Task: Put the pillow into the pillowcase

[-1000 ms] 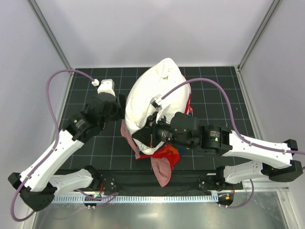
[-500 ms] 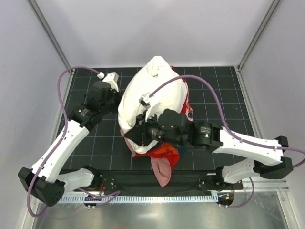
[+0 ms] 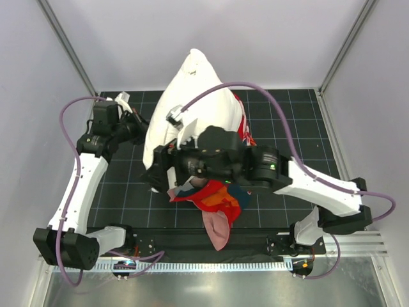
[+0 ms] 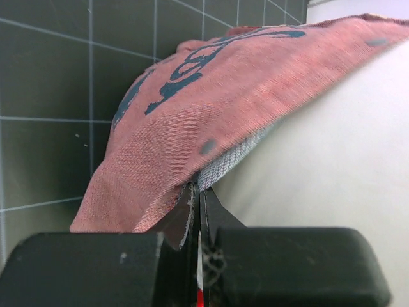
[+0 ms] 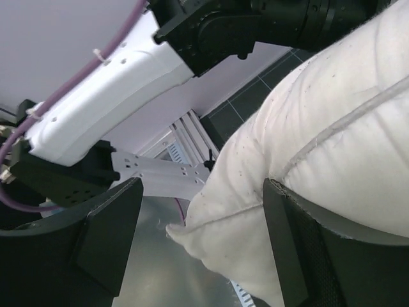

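Black grid mat | left pincer clamped on woven red pillowcase | right pincer agape around plump pillow

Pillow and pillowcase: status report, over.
Left gripper shut on pillowcase edge. Right gripper open, pillow corner between fingers. Pillow mostly bare, case bunched at its near end. Right arm crosses over pillow.

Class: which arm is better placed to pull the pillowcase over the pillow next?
Left. The left gripper pinches the pillowcase edge beside the pillow; the right gripper straddles a pillow corner.
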Tool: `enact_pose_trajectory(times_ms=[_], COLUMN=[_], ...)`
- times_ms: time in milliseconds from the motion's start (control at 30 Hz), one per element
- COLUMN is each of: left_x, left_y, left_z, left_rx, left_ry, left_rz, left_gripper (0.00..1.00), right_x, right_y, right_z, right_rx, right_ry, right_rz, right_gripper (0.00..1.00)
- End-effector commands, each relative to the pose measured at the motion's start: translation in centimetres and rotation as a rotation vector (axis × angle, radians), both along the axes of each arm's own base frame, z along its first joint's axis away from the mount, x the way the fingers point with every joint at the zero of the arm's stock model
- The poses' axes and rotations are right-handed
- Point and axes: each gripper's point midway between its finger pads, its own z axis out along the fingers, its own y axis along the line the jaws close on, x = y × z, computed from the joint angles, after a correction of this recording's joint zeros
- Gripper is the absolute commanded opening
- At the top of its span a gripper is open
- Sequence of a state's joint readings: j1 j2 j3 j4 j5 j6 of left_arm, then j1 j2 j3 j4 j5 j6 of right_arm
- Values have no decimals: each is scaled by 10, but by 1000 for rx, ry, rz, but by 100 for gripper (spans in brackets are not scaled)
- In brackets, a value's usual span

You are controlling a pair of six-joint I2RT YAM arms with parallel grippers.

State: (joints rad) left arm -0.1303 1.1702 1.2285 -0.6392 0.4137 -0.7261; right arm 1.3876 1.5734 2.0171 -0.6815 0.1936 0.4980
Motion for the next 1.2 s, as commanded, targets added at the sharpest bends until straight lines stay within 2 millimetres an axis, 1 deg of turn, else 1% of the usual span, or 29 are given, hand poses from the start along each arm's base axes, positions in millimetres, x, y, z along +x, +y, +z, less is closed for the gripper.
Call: enact_pose_trajectory(times_ms=[0, 33, 67, 100, 133, 167, 200, 233, 267, 300, 333, 367, 400, 433, 500, 533, 667, 700, 733, 767, 800, 833, 867, 900, 967, 1000, 1067, 1133, 1167], left_x=[-1, 1, 1, 2, 1, 2, 3, 4, 5, 5, 6, 6, 6, 6, 4, 3, -3, -4, -7, -7, -8, -9, -9, -10, -12, -12, -14, -16, -19], left_y=[-11, -9, -8, -7, -6, -6, -6, -5, -5, -4, -4, -4, -3, -4, -5, -4, -3, -2, -2, -2, -2, -2, -2, -3, -2, -2, -3, -5, -5], left_z=[18, 20, 21, 21, 22, 23, 24, 24, 24, 25, 25, 29, 30, 32, 39, 40, 49, 51, 52, 52, 52, 51, 51, 50, 50, 49, 52, 55, 59], left_rx=[-98, -90, -86, -89, -102, -120, -126, -133, -134, -139, -141, -145, -146, -148, -152, -151, -151, -148, -150, -150, -152, -153, -154, -156, -154, -152, -156, -162, -163], left_ry=[13, 5, 1, 0, 5, 16, 16, 20, 22, 25, 26, 19, 17, 13, 1, 0, -11, -17, -16, -17, -13, -11, -10, -8, -11, -8, -14, -16, -26], left_rz=[-63, -54, -50, -43, -46, -44, -44, -46, -42, -40, -40, -41, -39, -41, -45, -45, -38, -33, -31, -31, -30, -29, -31, -33, -33, -34, -38, -50, -54], left_gripper=[1, 0, 0, 0, 0, 0, 0, 0, 0, 0, 0, 0, 0, 0, 0, 0, 0, 0, 0, 0, 0, 0, 0, 0, 0, 0, 0, 0, 0], right_x=[-7, -11, -11, -12, -16, -16, -8, -2, 1, 20, 29, 31, 41, 43, 47, 52, 63, 70, 67, 76, 98, 106, 115, 120, 130, 139, 152, 166, 169], right_y=[-58, -83, -96, -107, -137, -150, -172, -178, -215, -238, -247, -268, -275, -281, -286, -289, -275, -264, -248, -242, -243, -240, -229, -226, -210, -212, -204, -200, -199], right_z=[61, 68, 71, 83, 78, 78, 87, 58, 53, 35, 3, -18, -46, -59, -80, -84, -95, -102, -116, -123, -145, -150, -142, -149, -150, -148, -158, -162, -164], right_rx=[144, 179, 208, 275, 314, 351, 430, 403, 425, 403, 346, 329, 278, 256, 215, 200, 89, 29, -33, -60, -137, -135, -71, -75, -44, -39, -72, -90, -95], right_ry=[-42, -46, -48, -59, -71, -75, -78, -38, -14, 9, 42, 96, 104, 119, 144, 132, 107, 109, 161, 192, 209, 225, 212, 207, 231, 235, 250, 255, 256], right_rz=[-14, -17, -30, -37, -44, -60, -131, -181, -251, -396, -477, -542, -629, -661, -727, -764, -816, -837, -772, -769, -806, -809, -801, -798, -764, -787, -802, -828, -839], right_gripper=[83, 83, 84, 84, 84, 84, 84, 84, 83, 82, 81, 81, 81, 81, 81, 80, 77, 78, 77, 77, 77, 77, 77, 77, 77, 76, 74, 65, 57])
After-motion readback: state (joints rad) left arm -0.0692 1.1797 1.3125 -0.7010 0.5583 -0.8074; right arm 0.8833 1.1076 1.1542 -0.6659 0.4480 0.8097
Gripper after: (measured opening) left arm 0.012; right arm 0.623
